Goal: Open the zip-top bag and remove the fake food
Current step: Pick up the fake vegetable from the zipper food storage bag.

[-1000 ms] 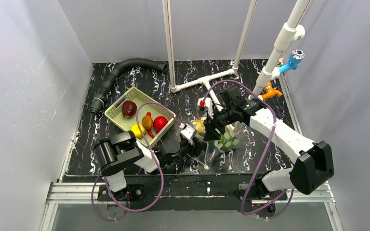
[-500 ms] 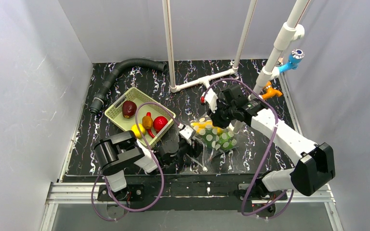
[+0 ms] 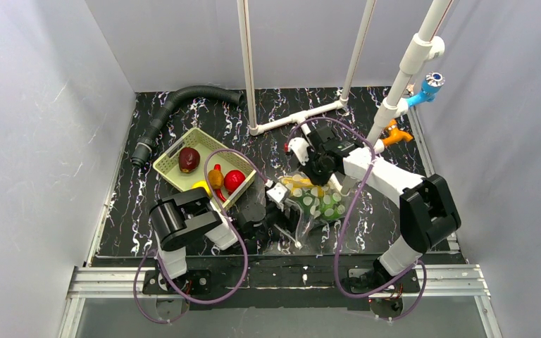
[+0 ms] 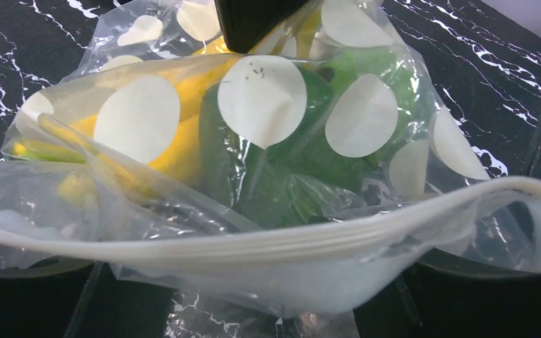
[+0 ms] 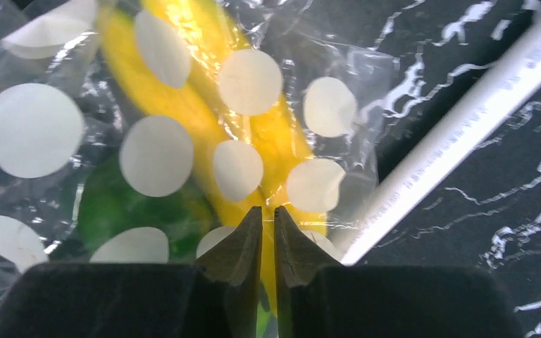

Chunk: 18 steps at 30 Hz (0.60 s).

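- Just right of the pale green basket [image 3: 165, 166], the zip-top bag [image 3: 315, 204] lies on the black table [image 3: 394, 218], with a yellow banana [image 5: 282, 141] and a green piece [image 4: 289, 155] inside.
- I see my left gripper [image 4: 268, 289] at the bag's basket-side end, jaws spread wide, the zip rim lying across between them.
- My right gripper [image 5: 268, 224] sits over the bag, farther from the basket, fingers pressed almost together. I cannot tell whether plastic is caught.
- Inside the basket rests more fake food [image 3: 234, 180].
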{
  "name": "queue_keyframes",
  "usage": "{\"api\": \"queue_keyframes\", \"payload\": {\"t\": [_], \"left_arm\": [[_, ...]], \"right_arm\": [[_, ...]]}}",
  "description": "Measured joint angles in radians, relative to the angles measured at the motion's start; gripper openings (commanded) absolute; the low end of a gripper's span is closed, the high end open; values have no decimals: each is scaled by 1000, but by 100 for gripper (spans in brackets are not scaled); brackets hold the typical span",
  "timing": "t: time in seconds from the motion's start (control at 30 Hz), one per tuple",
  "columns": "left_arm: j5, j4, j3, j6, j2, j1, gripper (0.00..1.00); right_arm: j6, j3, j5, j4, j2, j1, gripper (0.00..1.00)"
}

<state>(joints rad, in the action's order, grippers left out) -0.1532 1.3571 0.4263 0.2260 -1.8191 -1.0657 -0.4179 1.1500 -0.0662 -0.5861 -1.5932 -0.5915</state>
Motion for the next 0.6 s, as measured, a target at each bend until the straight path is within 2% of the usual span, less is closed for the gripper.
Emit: {"api": "queue_keyframes", "payload": {"t": [0.27, 0.37, 0.43, 0.5, 0.53, 0.57, 0.6], "left_arm": [[39, 15, 37, 11, -45, 25, 83], [49, 37, 39, 13, -50, 29, 83], [55, 40, 44, 18, -51, 30, 80], [58, 41, 44, 24, -51, 31, 64], [58, 40, 44, 25, -51, 32, 53], [58, 40, 44, 27, -51, 33, 36], [58, 39, 44, 29, -51, 35, 29]], "right_arm": [[-86, 14, -193, -113, -18, -73, 16], [-112, 27, -255, -164, -31, -109, 15], [-122, 40, -296, -191, -51, -111, 15], [-120, 55, -303, -204, -67, -111, 15], [-118, 59, -299, -205, -71, -111, 15], [-114, 61, -290, -205, -72, -113, 15], [-109, 63, -282, -205, -72, -113, 15]]}}
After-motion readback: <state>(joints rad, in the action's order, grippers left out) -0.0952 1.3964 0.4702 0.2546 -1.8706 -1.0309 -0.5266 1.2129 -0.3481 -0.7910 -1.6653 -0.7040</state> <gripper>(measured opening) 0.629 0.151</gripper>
